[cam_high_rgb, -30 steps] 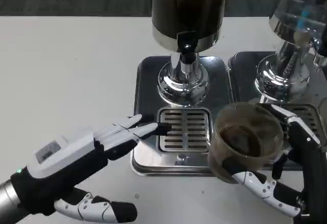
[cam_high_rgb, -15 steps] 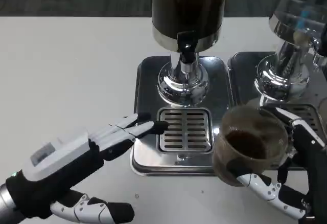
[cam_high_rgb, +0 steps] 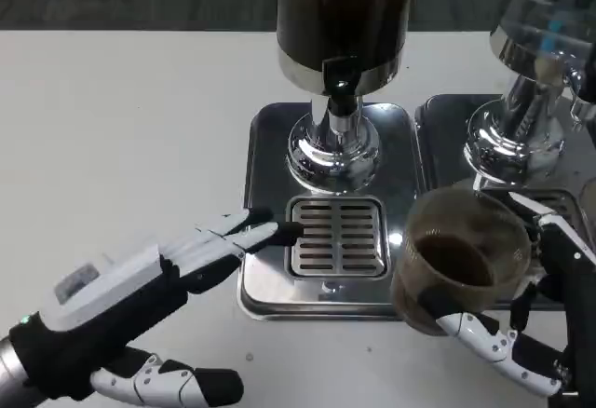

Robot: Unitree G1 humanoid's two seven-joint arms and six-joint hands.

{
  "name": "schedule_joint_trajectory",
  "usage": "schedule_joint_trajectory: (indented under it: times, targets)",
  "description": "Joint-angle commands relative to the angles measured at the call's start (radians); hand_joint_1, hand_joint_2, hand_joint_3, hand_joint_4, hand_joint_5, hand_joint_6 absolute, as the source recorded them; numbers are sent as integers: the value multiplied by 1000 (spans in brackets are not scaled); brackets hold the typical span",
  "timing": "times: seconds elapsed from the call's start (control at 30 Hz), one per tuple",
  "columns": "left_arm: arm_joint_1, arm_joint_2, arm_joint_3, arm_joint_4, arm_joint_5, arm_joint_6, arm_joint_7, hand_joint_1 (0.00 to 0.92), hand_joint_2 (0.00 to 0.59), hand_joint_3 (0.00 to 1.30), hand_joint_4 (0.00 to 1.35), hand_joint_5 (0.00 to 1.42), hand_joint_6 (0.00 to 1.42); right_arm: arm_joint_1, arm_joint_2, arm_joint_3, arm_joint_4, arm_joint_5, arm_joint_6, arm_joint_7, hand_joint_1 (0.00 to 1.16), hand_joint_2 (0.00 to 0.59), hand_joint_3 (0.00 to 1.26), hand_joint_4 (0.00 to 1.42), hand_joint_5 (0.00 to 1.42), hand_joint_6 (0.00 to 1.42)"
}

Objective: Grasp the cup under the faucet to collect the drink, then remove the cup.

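A clear cup [cam_high_rgb: 461, 259] with dark drink in its bottom is held by my right hand [cam_high_rgb: 540, 315] at the lower right, to the right of the slotted drip grate [cam_high_rgb: 337, 237] and tilted a little toward me. The black faucet [cam_high_rgb: 339, 85] of the dark drink dispenser [cam_high_rgb: 343, 17] hangs above the grate with nothing under it. My left hand [cam_high_rgb: 140, 306] lies at the lower left with fingers stretched out flat, their tips reaching the grate's left edge, holding nothing.
The dispenser stands on a steel drip tray [cam_high_rgb: 270, 278] with a chrome base [cam_high_rgb: 332, 152]. A second dispenser [cam_high_rgb: 545, 45] on its own tray stands at the right, close behind my right hand. White table [cam_high_rgb: 121, 129] stretches to the left.
My right hand has carried the cup slightly right and toward me, away from the grate. My left hand has drawn back a little toward the lower left.
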Motion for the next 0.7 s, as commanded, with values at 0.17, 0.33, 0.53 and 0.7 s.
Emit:
schedule_joint_trajectory:
  times: [0.17, 0.33, 0.53, 0.7]
  targets:
    - [0, 8, -3, 7, -11, -1, 8, 0, 103, 66, 0, 0, 24, -12, 13, -11, -22, 14, -40, -25, 730, 205, 723, 799, 929, 1250]
    - [2, 7, -5, 6, -12, 2, 8, 0, 103, 66, 0, 0, 24, -7, 15, -13, -27, 13, -40, -21, 730, 205, 724, 799, 939, 1263]
    - [10, 4, -5, -1, -12, 0, 11, 0, 103, 66, 0, 0, 24, 0, 17, -16, -40, 14, -39, -20, 730, 205, 724, 799, 940, 1264]
    - [14, 1, -2, -9, -12, 2, 15, 0, 103, 66, 0, 0, 24, 0, 16, -17, -48, 17, -36, -15, 730, 205, 724, 799, 940, 1264]
